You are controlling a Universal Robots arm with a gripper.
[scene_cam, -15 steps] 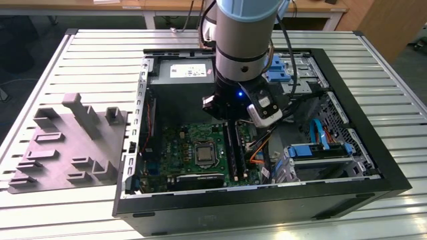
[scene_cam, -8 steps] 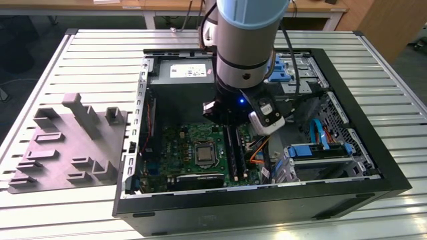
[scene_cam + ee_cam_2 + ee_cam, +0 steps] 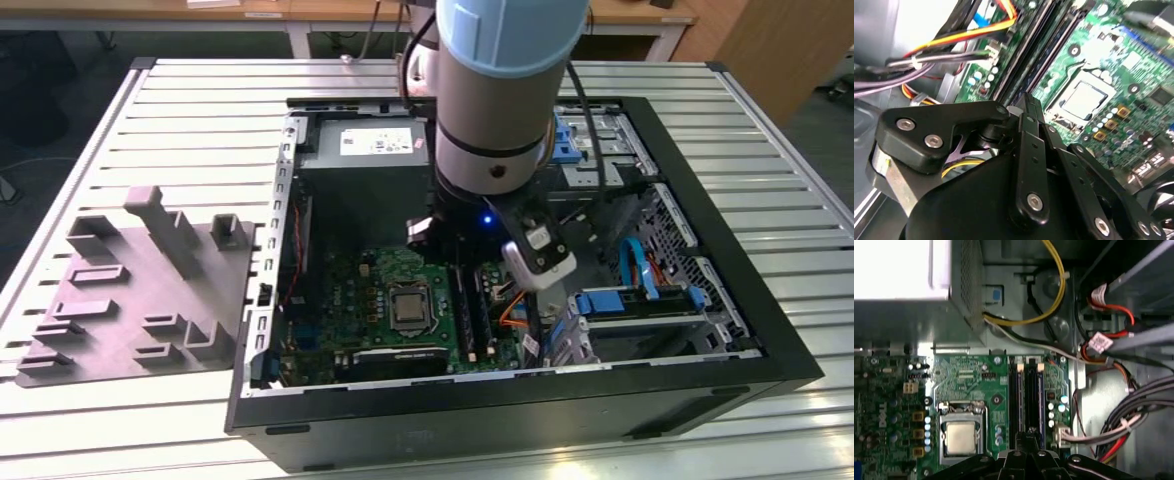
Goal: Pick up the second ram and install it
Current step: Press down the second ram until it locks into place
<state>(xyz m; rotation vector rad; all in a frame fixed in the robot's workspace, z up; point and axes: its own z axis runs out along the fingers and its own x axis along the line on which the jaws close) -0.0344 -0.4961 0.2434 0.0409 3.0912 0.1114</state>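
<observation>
- Lower middle of the exterior view: the open computer case [image 3: 534, 410] lies on its side on the slatted metal desk [image 3: 200, 100], with its bottom wall nearest.
- Inside the case, from the bottom wall back, are the green circuit board [image 3: 387, 275] with a processor in its socket [image 3: 960, 437], blue drive brackets [image 3: 641, 300] at centre right, and loose cables [image 3: 1134, 420].
- The arm [image 3: 501, 90] comes down from the top centre into the case, above the long black slot strips [image 3: 1015, 400].
- In both wrist views the gripper [image 3: 1026, 432] [image 3: 1025, 102] sits right over those strips. Its jaws look pressed together, and I see nothing pinched between them.
- A thin bluish stick stands on edge in the strip under the fingertips, and I take this for the second ram [image 3: 1038, 400]. I can't tell whether the tips are touching it.
- My judgement is that this is the installing step, with the pick-up done and the stick in its slot, though I can't see whether it is fully seated.
- Any pressing left would call for a straight, even push along the slot line so the end latches [image 3: 1040, 367] can close.
- Further back, at upper centre, the grey power box [image 3: 367, 150] fills the case's far corner.
- At centre left, on the desk just beside the case, sits the grey moulded tray [image 3: 134, 290] with its raised blocks.
</observation>
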